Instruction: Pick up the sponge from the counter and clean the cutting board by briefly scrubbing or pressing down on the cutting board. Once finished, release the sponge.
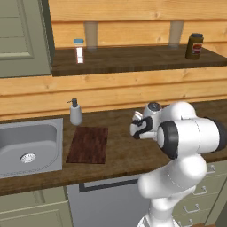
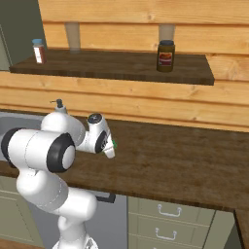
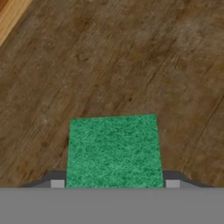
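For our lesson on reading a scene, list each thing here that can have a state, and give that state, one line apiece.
Sponge: green side up, between the tool's fingertips.
Tool: closed on the sponge's sides.
Cutting board: flat on the counter, bare.
Soap dispenser: upright beside the sink.
Jar: upright, lidded, on the shelf.

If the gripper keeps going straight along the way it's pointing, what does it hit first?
Most likely the counter. In the hand view the gripper looks down past the sponge sitting between its fingertips onto bare wood grain. Depth is unclear; the cutting board lies off toward the sink, not in that line.
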Controlling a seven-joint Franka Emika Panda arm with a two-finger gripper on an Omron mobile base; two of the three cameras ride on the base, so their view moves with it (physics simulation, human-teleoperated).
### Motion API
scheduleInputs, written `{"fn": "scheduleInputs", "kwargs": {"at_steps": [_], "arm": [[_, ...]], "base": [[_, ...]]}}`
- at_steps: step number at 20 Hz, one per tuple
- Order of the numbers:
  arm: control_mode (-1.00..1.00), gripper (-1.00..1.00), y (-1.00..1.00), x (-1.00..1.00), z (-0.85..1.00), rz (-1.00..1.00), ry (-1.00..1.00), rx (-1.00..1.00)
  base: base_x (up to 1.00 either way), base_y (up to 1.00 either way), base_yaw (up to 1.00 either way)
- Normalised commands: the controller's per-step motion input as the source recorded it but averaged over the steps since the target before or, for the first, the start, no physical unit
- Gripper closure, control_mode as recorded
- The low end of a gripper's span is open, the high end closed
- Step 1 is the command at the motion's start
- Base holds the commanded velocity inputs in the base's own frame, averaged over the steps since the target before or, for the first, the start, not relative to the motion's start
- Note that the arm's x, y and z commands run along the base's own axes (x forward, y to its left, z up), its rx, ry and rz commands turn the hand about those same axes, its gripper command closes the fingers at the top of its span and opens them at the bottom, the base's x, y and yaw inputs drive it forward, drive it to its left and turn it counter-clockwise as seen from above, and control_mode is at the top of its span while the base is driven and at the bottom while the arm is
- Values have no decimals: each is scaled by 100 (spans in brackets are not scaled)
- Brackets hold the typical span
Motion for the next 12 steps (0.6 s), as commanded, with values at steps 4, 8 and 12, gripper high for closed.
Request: {"fn": "scheduleInputs", "kwargs": {"at_steps": [4, 8, 12], "arm": [[-100, -100, -38, 0, 1, 12, 0, 5], [-100, -100, -46, -1, 38, 15, 0, 6], [-100, -100, -51, 0, 95, 8, -13, 0]], "base": [[0, 0, 0], [0, 0, 0], [0, 0, 0]]}}
